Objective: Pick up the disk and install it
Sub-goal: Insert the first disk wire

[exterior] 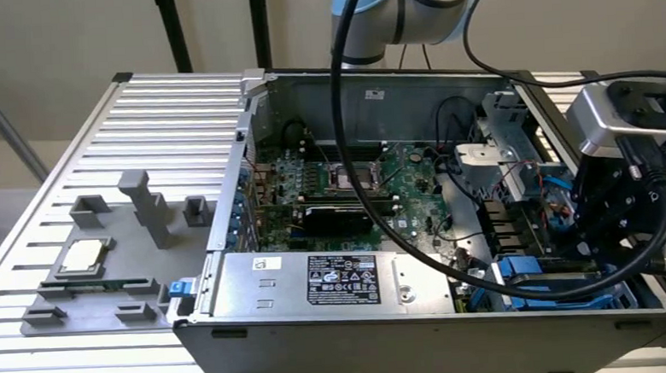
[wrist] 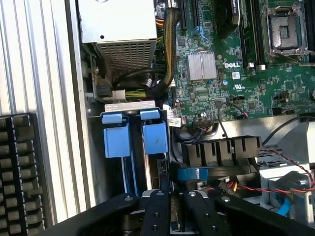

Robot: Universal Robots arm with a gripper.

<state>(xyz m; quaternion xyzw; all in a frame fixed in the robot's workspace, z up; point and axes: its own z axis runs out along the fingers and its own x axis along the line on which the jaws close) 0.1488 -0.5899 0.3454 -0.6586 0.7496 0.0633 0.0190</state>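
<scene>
Over the drive bay at the case's front corner, on the exterior view's right, hangs my arm's black wrist (exterior: 621, 210). In the wrist view my gripper (wrist: 173, 194) has its two black fingers (wrist: 156, 211) close together on a thin dark upright slab (wrist: 166, 177). I take this slab for the disk, seen edge-on. It stands just beside the blue cage (wrist: 155, 137), whose two blue carrier tabs (wrist: 116, 140) sit side by side. The same cage (exterior: 543, 282) shows below the wrist in the exterior view. Most of the disk's body is hidden by the fingers and the bay.
The open computer case (exterior: 421, 336) holds a green motherboard (exterior: 333, 186) and a silver power supply (exterior: 315, 281). A thick black cable (exterior: 428, 258) loops across the case. On the grey fixture (exterior: 99, 293) at the exterior view's left lies a small square silver chip (exterior: 86, 255).
</scene>
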